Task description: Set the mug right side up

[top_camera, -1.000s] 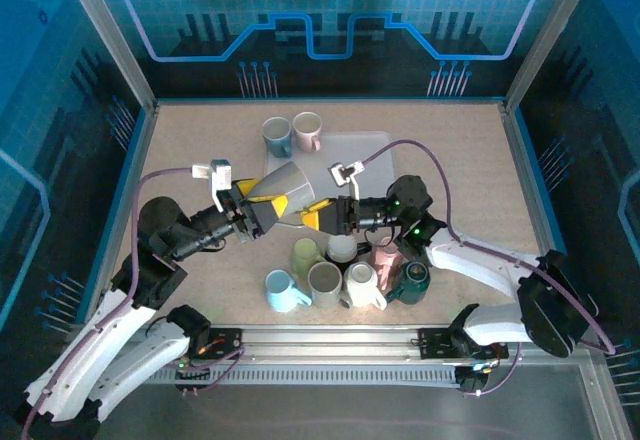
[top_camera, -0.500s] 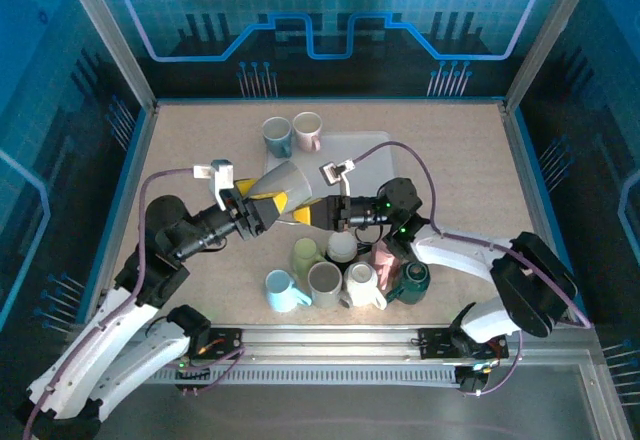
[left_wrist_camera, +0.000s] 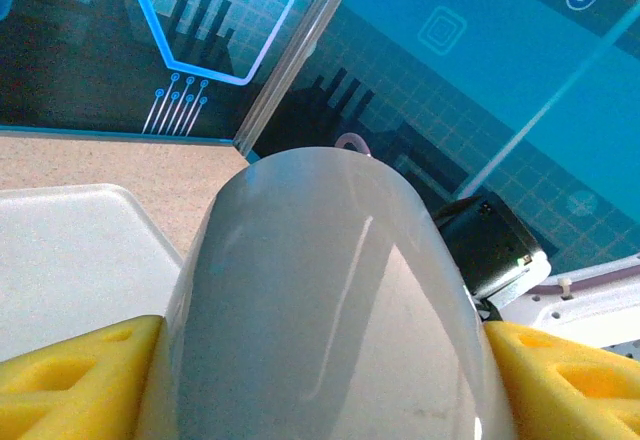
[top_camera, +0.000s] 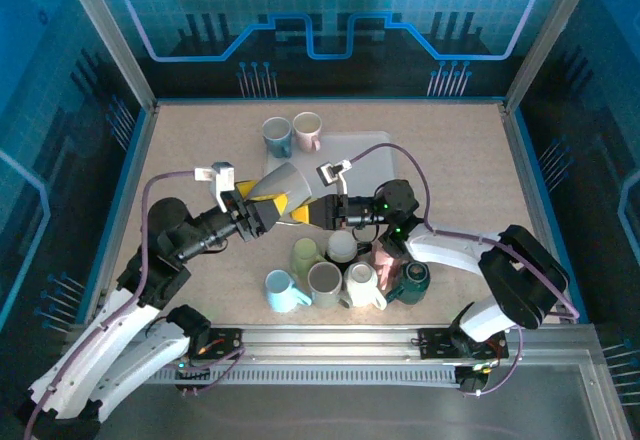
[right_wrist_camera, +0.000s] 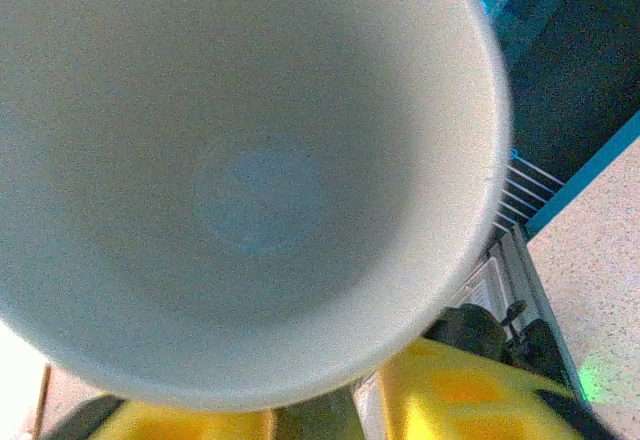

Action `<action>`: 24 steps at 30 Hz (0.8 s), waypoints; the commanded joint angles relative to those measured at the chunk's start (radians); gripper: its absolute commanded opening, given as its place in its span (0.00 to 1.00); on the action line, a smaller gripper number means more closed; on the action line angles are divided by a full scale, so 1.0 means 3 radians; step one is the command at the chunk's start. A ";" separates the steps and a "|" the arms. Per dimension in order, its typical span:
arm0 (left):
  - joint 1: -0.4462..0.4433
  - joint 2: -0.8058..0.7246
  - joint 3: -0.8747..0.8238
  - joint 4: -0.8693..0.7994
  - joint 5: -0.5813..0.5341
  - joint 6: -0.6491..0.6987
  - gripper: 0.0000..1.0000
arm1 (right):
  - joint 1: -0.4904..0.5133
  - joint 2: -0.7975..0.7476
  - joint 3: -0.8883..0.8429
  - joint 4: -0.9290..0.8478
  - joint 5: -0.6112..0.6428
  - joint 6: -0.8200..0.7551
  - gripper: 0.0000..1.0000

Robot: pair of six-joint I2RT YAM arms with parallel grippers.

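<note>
Mug (top_camera: 283,182), grey and plain, is clamped across its body between the yellow pads (left_wrist_camera: 70,380) of the left gripper (top_camera: 268,200), lifted off the table (top_camera: 460,160) and lying tilted, roughly on its side, over the near-left corner of the tray (top_camera: 370,150). The right gripper (top_camera: 308,216) meets it at the mouth end. One of its yellow fingers (right_wrist_camera: 450,390) sits just under the rim, but whether those fingers are pinching the rim or only beside it I cannot tell. By my reading the task is about halfway: the mug is picked up and partly turned, and it is not yet upright or set down. Its inside is bare, with nothing in it. Two mugs (top_camera: 292,133) stand mouth up at the far-left corner of the tray and look empty. A cluster of mugs (top_camera: 340,272) sits on the near side of the tray, and those standing mouth up show nothing inside.
</note>
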 commanded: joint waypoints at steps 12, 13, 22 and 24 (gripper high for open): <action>-0.0051 -0.0270 0.0124 -0.0576 -0.0129 0.0147 0.99 | -0.0301 -0.0284 -0.0039 -0.0661 0.0297 -0.0394 0.00; -0.0048 -0.0288 0.0205 -0.0788 -0.0268 0.0204 0.99 | -0.0362 -0.0341 -0.0043 -0.0847 0.0295 -0.0489 0.00; -0.0052 -0.0520 0.0478 -0.2019 -0.0815 0.0521 0.99 | -0.0662 -0.1013 0.0774 -0.4442 0.1619 -0.2631 0.00; -0.0048 -0.0553 0.0461 -0.2187 -0.0856 0.0544 0.99 | -0.0690 -0.0985 0.0988 -0.4835 0.2047 -0.2882 0.00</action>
